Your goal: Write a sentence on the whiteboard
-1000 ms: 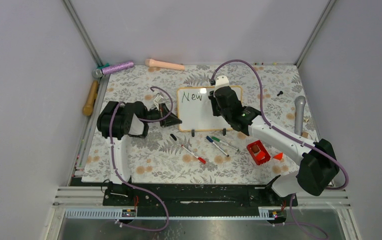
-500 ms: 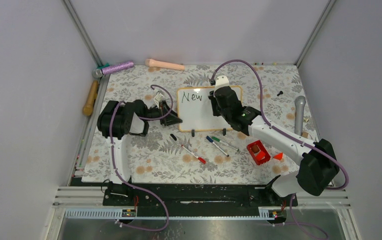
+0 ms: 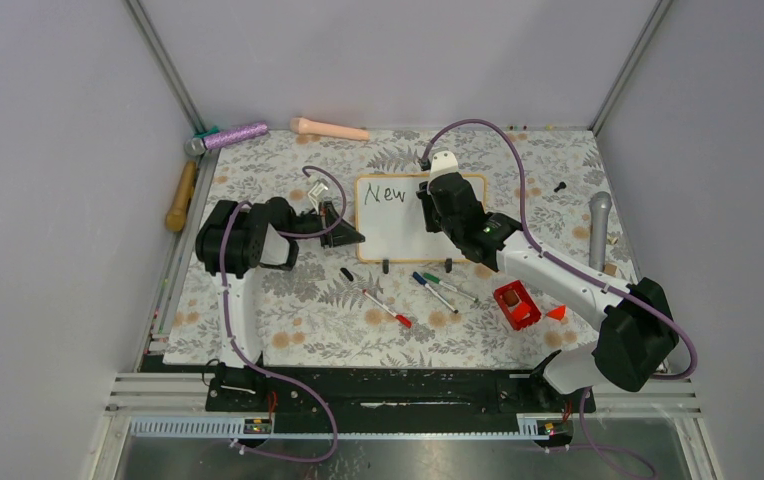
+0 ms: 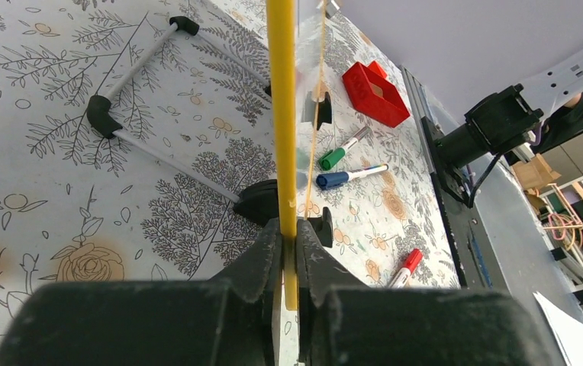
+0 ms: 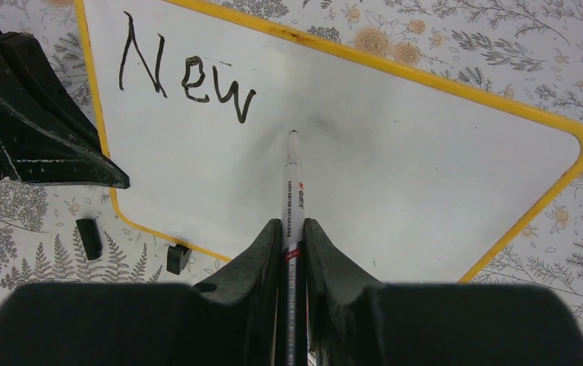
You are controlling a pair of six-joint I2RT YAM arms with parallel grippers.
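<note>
A red box (image 3: 516, 305) sits on the floral cloth (image 3: 288, 335). An orange cone (image 3: 556, 312) lies just right of the box. Left of the box lie a green marker (image 3: 450, 289), a blue marker (image 3: 435, 293), a red marker (image 3: 388, 309) and a black cap (image 3: 346, 273). Beyond the box to its right lies a grey microphone (image 3: 599, 228). Far beyond the box to its left lie a peach roll (image 3: 330, 128), a purple handle (image 3: 235, 133) and a wooden handle (image 3: 180, 196).

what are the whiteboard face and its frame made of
Whiteboard face: smooth, glossy white, probably a coated sheet. Frame: thin matte yellow strip, painted wood or plastic; no grain shows, so I cannot tell.
</note>
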